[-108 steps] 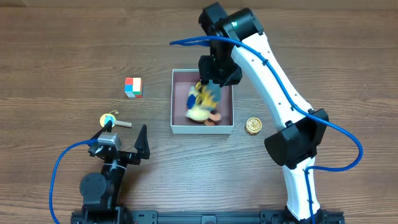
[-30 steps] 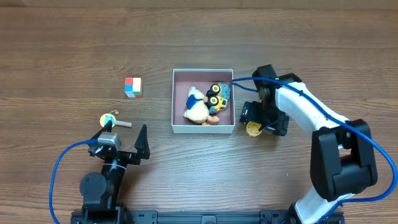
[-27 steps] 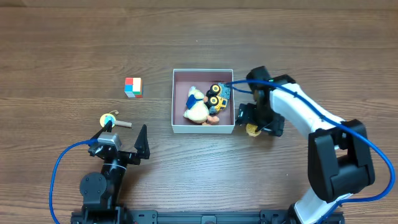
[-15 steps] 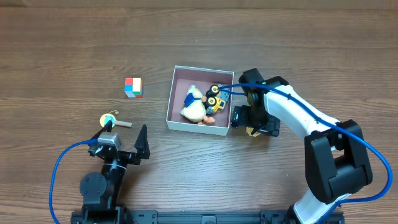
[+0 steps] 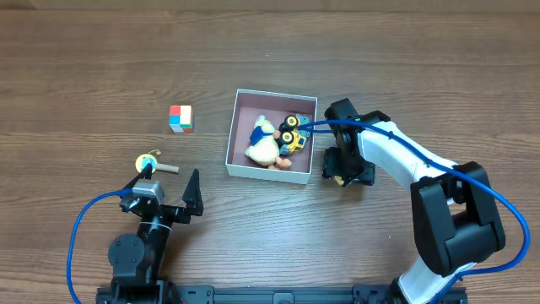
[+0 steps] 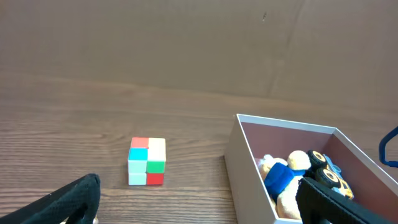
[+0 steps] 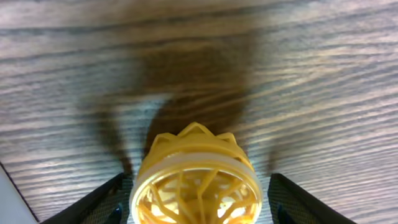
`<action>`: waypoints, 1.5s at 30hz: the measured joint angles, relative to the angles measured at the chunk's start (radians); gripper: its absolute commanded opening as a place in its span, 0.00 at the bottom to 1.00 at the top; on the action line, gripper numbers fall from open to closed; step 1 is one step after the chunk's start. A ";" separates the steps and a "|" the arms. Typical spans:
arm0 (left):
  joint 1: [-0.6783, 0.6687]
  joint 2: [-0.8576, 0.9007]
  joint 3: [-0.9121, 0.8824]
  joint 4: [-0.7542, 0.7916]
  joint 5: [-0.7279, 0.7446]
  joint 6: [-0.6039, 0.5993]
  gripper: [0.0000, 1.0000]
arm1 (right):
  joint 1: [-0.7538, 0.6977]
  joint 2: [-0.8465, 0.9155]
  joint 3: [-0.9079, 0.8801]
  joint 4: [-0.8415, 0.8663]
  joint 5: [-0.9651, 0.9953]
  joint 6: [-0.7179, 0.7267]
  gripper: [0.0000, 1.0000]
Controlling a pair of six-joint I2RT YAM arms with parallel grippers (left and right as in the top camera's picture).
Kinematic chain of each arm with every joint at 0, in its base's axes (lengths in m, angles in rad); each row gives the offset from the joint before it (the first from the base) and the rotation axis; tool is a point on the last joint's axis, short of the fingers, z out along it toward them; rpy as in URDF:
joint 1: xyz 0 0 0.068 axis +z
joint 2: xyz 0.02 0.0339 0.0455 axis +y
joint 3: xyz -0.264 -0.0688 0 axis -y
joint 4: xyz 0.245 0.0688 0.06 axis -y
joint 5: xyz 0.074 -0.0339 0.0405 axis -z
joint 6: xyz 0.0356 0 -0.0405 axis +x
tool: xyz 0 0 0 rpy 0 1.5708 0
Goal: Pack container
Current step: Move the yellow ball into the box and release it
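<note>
The container [image 5: 230, 135] is a square white-walled box with a pinkish-brown inside, slightly turned, at the table's middle. It also shows in the left wrist view [image 6: 244, 165]. In it lie a cream and blue plush toy [image 5: 263, 146] and a yellow toy truck [image 5: 293, 135]. My right gripper [image 5: 344, 169] is low over the table just right of the container. Its open fingers [image 7: 196, 208] stand on either side of a yellow round ribbed toy [image 7: 196, 177], which the overhead view mostly hides. My left gripper [image 5: 167, 187] is open and empty near the front left.
A multicoloured cube [image 5: 180, 118] sits left of the container and shows in the left wrist view [image 6: 148, 162]. A small yellow and blue toy with a stick [image 5: 149, 162] lies beside the left gripper. Blue cables trail from both arms.
My right gripper left the container and came down over the yellow round toy. The container has shifted left and turned slightly. The left arm has not moved.
</note>
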 measured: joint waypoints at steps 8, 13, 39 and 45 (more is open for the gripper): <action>0.000 0.000 0.000 0.000 0.000 0.000 1.00 | 0.000 0.000 0.002 0.017 0.006 0.001 0.48; 0.000 0.000 0.000 0.000 0.000 0.000 1.00 | 0.000 0.000 0.048 -0.084 0.007 0.001 0.42; 0.000 0.001 0.000 0.000 0.000 0.000 1.00 | 0.233 0.019 0.784 -0.476 -0.031 0.024 0.62; 0.000 0.001 0.000 0.000 0.000 0.000 1.00 | 0.230 0.048 0.798 -0.515 -0.005 0.057 0.92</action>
